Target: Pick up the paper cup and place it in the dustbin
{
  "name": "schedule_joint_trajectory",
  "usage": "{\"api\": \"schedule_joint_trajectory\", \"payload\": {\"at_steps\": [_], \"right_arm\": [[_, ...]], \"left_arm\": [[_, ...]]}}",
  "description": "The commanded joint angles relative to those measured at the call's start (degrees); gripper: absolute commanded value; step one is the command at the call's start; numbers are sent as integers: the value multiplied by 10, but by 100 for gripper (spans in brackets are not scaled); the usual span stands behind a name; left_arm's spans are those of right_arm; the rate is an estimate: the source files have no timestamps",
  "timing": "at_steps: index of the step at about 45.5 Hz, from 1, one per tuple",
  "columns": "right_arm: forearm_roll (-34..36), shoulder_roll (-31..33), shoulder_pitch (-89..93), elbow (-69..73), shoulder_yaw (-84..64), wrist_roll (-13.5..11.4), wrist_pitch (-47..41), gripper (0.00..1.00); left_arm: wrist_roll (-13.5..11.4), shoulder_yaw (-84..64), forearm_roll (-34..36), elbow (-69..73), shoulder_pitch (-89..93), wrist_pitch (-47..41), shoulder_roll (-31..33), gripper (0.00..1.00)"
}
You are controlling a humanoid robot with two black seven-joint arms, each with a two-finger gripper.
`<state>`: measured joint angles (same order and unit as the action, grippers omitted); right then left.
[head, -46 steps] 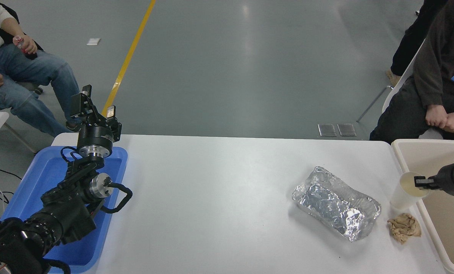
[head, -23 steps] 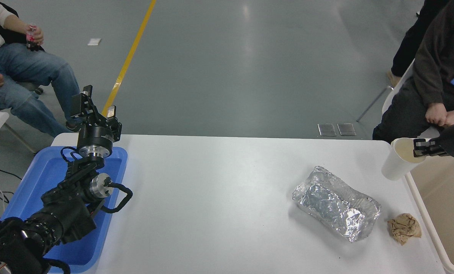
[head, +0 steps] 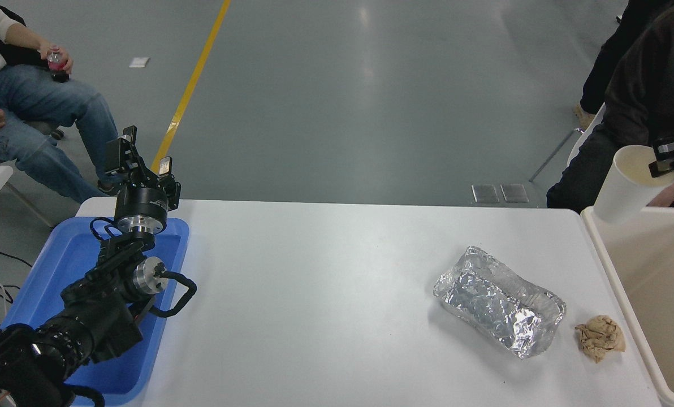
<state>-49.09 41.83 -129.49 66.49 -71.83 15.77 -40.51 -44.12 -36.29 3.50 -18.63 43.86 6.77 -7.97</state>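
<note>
The white paper cup (head: 625, 186) hangs tilted in the air at the far right, above the far left corner of the beige dustbin (head: 597, 240). My right gripper (head: 664, 160) comes in from the right edge and is shut on the cup's rim. Only its tips show. The dustbin stands off the table's right edge, and its inside looks bare where visible. My left gripper (head: 139, 152) is parked at the left, raised above the blue tray, jaws apart and empty.
A crinkled silver foil container (head: 499, 301) lies right of the table's middle, a crumpled brown paper wad (head: 600, 337) beside it. A blue tray (head: 71, 265) sits under the left arm. A person sits behind the dustbin (head: 648, 96); another sits at top left (head: 26, 113).
My right gripper has lifted the cup from the table beside the dustbin and carried it up and to the right, over the bin's far corner. The left arm has not moved.
</note>
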Motion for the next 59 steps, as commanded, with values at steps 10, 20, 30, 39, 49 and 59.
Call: {"api": "schedule_joint_trajectory", "payload": {"at_steps": [10, 20, 30, 39, 49, 59], "right_arm": [[-1, -18, -91, 47, -65, 0, -18, 0], [-32, 4, -69, 20, -103, 0, -14, 0], [-103, 94, -14, -30, -93, 1, -4, 0], [-130, 154, 130, -96, 0, 1, 55, 0], [-153, 177, 274, -130, 99, 2, 134, 0], [-152, 143, 459, -231, 140, 2, 284, 0]], "left_arm": [[0, 0, 0, 0, 0, 0, 0, 100], [0, 0, -1, 0, 0, 0, 0, 100], [0, 0, 0, 0, 0, 0, 0, 100], [0, 0, 0, 0, 0, 0, 0, 100], [0, 0, 0, 0, 0, 0, 0, 100], [0, 0, 0, 0, 0, 0, 0, 100]]}}
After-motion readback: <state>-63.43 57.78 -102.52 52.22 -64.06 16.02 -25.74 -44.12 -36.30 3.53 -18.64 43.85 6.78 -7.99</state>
